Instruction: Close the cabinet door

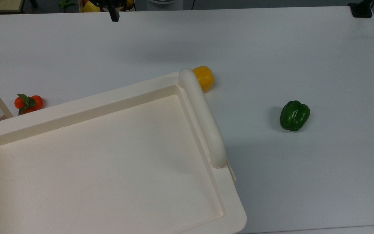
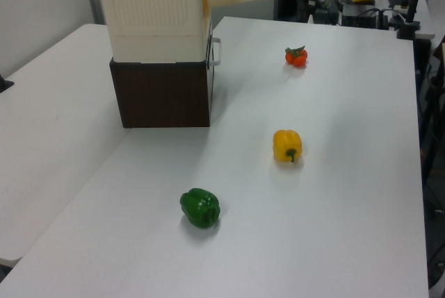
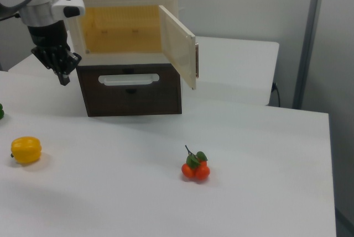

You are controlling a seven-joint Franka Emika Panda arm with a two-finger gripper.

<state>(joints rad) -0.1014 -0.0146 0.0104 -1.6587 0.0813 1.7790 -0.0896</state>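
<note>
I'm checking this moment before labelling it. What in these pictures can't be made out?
- Gripper: right view, whether it is open or shut can't be told; top view, the frame's upper edge cuts it off.
- Cabinet door: top view, the frame's left edge leaves just a sliver.
- Yellow pepper: top view, partly behind the cabinet's rounded bar.
- Green pepper: right view, cut by the left edge.

- The top view looks straight down, close over the cabinet's top [image 1: 102, 162].
- The left and right views face my desk [image 2: 334, 173] from opposite ends, sharing the yellow pepper [image 2: 287, 145].
</note>
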